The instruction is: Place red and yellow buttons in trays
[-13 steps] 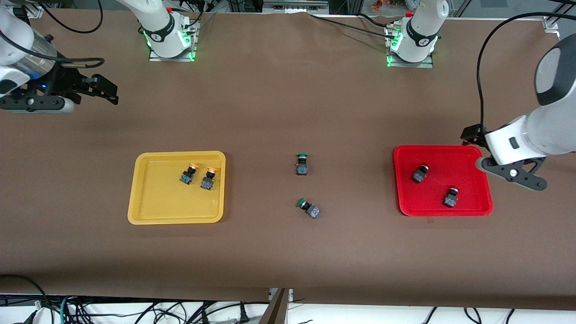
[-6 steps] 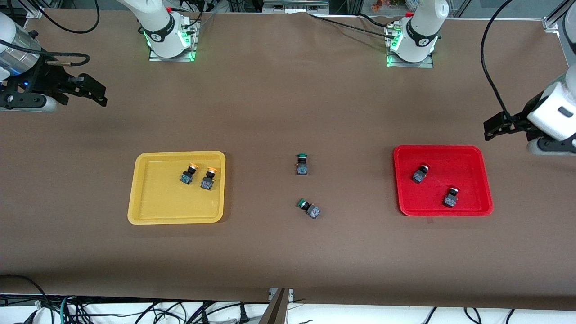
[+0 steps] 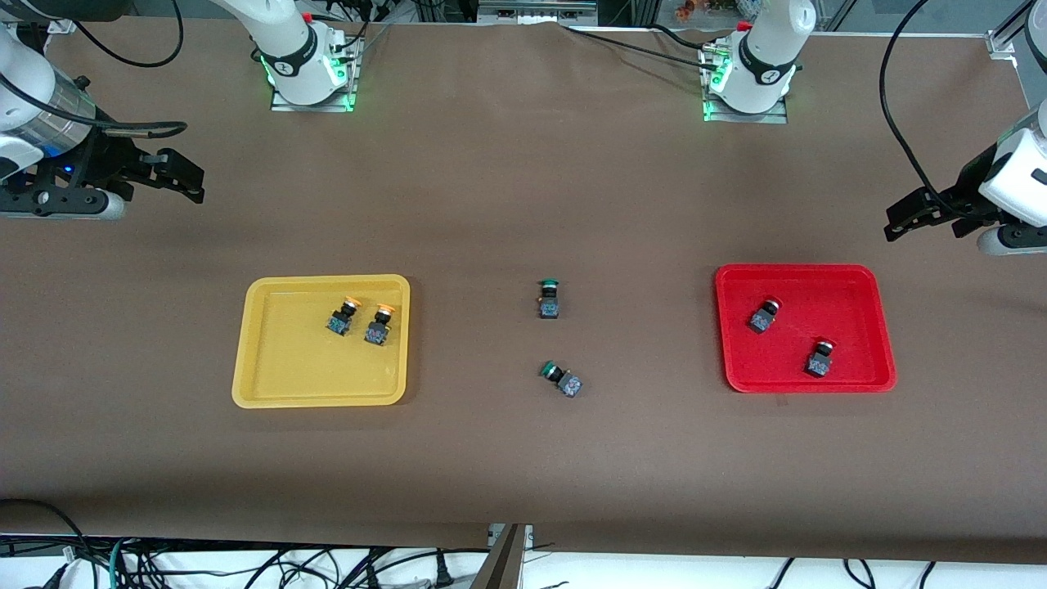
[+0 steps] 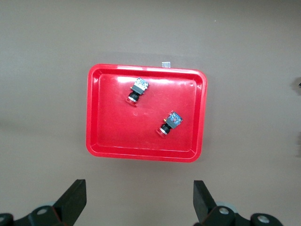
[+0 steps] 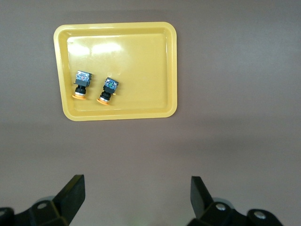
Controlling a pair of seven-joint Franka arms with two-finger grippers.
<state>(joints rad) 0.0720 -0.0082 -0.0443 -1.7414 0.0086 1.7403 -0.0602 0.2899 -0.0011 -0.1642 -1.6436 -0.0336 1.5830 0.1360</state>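
Both red-capped push-button switches w/ dark blocky bases [image 3: 765,314] [image 3: 819,358] lie in the shallow red plastic tray [image 3: 867,282], both yellow-orange-capped ones [image 3: 343,316] [image 3: 379,325] in the shallow yellow plastic tray [image 3: 270,294] toward the right arm's end, so sorting looks done. Main risk, IMO: a needless extra reach dragging in one of the two green-capped switches [image 3: 549,299] [image 3: 561,379] on the brown desk [image 3: 523,458] between the trays. Left end effector [image 3: 916,217] hangs released over bare desk by the red tray's rim, right end effector [image 3: 176,173] released over bare desk well apart from the yellow tray; plenty of open room round both trays, though both arms sit at the view's edges.
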